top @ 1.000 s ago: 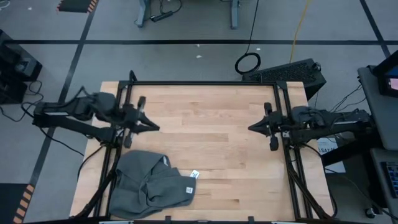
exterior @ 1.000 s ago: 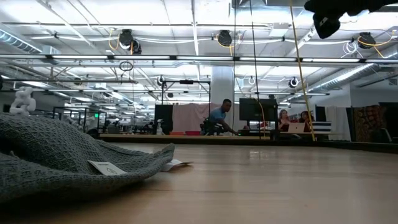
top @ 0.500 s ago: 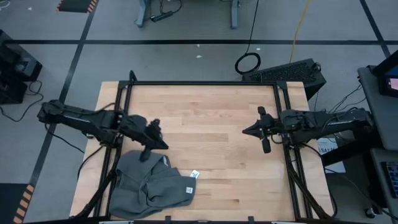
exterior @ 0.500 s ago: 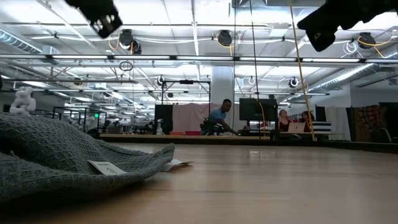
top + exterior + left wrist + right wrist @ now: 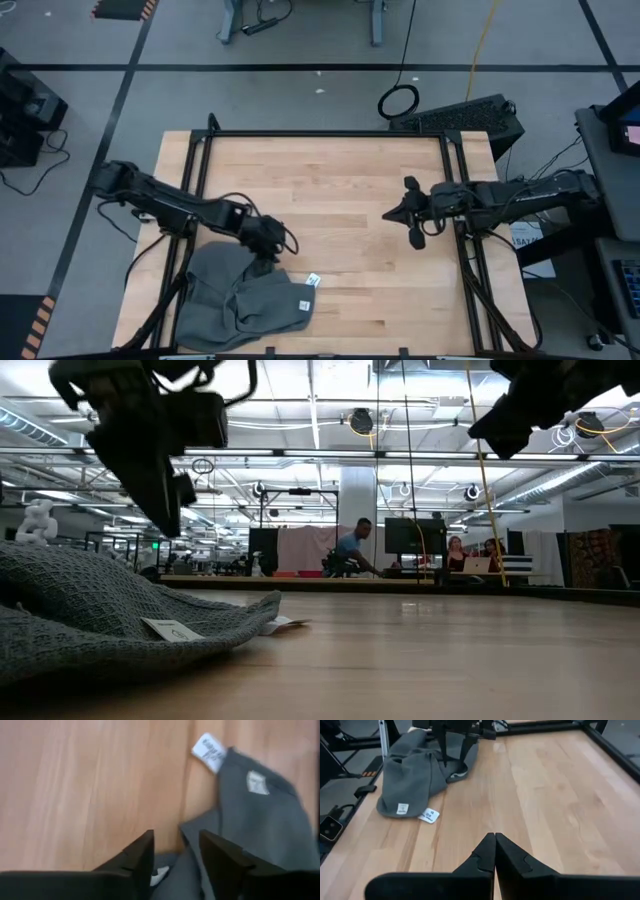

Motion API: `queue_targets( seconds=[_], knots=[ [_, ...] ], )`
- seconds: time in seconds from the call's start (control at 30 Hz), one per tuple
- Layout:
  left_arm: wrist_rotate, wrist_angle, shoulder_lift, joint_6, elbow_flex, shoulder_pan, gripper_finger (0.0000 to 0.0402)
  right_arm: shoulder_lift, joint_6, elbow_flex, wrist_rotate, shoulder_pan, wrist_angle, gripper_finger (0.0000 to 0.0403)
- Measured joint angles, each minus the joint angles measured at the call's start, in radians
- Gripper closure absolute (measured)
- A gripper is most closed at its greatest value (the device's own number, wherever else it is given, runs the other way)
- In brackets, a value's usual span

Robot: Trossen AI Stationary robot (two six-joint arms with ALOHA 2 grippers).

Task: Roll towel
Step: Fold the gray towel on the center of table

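Left pincer [image 5: 268, 262] has swung over crumpled towel [image 5: 235, 305].

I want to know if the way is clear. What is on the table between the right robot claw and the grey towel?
Only bare wooden table. In the high view, nothing lies between the right gripper and the towel.

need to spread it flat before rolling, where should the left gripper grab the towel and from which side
A judgement: take the towel by the loose edge nearest the table's middle, under the left gripper, coming straight down with the open fingers astride it. The cloth lies crumpled, and that edge with the white tag lies exposed on bare wood.
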Motion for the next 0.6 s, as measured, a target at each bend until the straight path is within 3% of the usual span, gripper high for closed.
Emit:
queue_targets(
  seconds=[0.13, 0.4, 0.6],
  knots=[
    [0.002, -0.008, 0.049, -0.001, 0.0, -0.016, 0.0205, 0.033, 0.003, 0.0, 0.0, 0.0, 0.002, 0.0403],
    [-0.047, -0.018, 0.081, -0.026, 0.0, -0.051, 0.0203, 0.106, -0.019, 0.0, 0.0, 0.0, 0.045, 0.0403],
    [-0.115, -0.259, 0.08, -0.1, 0.036, -0.065, 0.0203, 0.155, -0.051, 0.0, 0.0, 0.0, 0.091, 0.0403]
  ],
)
